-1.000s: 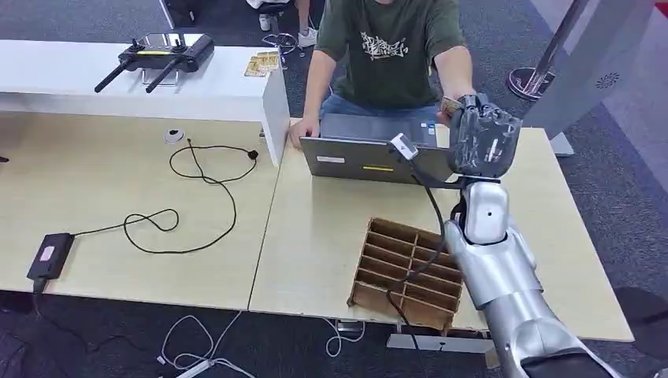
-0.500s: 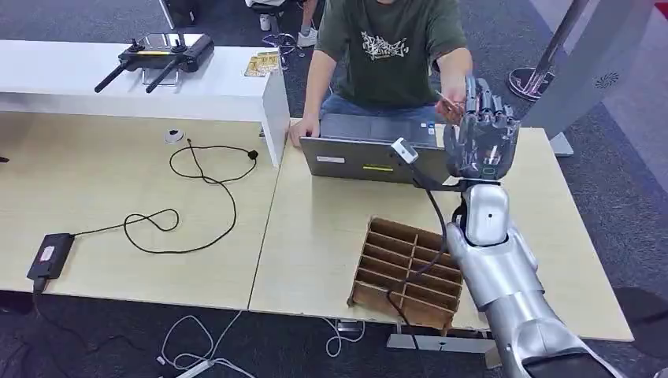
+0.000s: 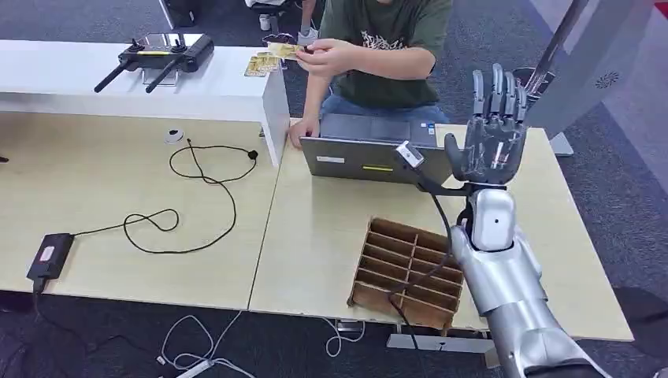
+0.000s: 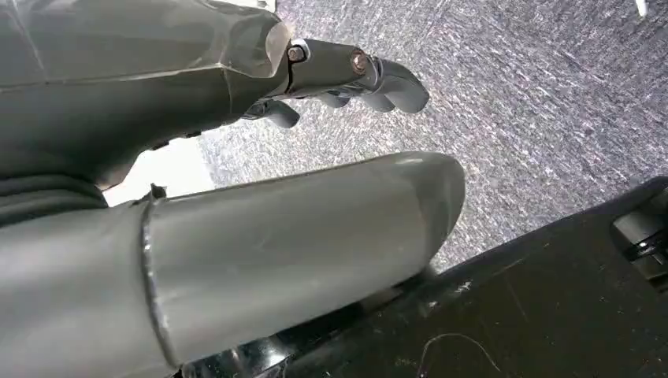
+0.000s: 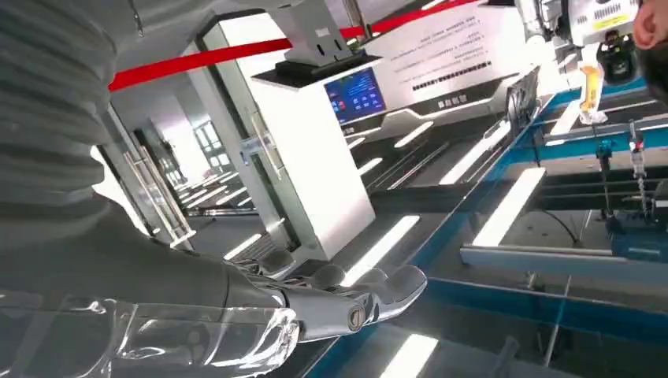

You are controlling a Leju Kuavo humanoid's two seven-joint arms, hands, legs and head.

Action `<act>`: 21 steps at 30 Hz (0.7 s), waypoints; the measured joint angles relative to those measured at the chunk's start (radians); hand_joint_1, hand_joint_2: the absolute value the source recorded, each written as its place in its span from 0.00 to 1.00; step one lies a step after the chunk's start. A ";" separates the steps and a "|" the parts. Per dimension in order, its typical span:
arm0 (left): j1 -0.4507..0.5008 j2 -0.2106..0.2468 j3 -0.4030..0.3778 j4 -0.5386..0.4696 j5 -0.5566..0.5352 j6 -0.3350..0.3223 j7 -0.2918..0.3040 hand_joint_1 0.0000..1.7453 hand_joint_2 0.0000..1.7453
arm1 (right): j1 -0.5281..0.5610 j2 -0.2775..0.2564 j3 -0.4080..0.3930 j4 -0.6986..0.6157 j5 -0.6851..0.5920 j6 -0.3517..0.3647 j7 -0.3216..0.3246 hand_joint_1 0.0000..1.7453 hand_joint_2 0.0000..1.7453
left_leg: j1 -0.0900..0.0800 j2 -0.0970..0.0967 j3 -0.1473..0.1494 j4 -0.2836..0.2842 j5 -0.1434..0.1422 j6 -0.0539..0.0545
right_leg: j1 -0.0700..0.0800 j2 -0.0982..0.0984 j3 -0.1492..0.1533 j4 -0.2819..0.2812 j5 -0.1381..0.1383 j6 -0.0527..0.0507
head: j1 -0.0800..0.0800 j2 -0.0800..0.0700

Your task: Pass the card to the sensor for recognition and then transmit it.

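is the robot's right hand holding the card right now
No, the right hand is raised with fingers spread and empty, while the person's hand holds the card over the white shelf.

The person's head and shoulders are cut off by the head view's top edge; the card pinched in the person's hand is too small for its print to be read; the right hand hides part of the laptop's far corner; the right arm covers the far right corner of the cardboard divider tray; the left hand is so close to its wrist camera that its thumb is cut off at the edge and its fingers are partly hidden.
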 joint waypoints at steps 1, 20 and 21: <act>0.000 0.000 0.000 0.000 0.000 0.000 0.000 0.00 0.00 | 0.010 0.000 -0.008 -0.016 0.000 0.000 -0.008 0.00 1.00 | 0.000 0.000 0.000 0.000 0.000 0.000 | 0.000 0.000 0.000 0.000 0.000 0.000 | 0.000 0.000; 0.012 -0.005 0.026 0.000 0.020 0.117 -0.096 0.00 0.00 | 0.345 0.082 -0.226 -0.514 -0.080 -0.001 -0.330 0.00 1.00 | 0.000 -0.001 -0.001 0.000 0.000 0.000 | 0.000 -0.001 0.000 0.000 -0.001 0.000 | 0.000 0.000; 0.015 -0.013 0.026 0.000 0.016 0.150 -0.111 0.00 0.00 | 0.365 0.093 -0.242 -0.542 -0.096 -0.001 -0.356 0.00 1.00 | 0.000 -0.001 -0.001 0.000 0.000 0.000 | 0.000 -0.001 0.000 0.000 -0.001 0.000 | 0.000 0.000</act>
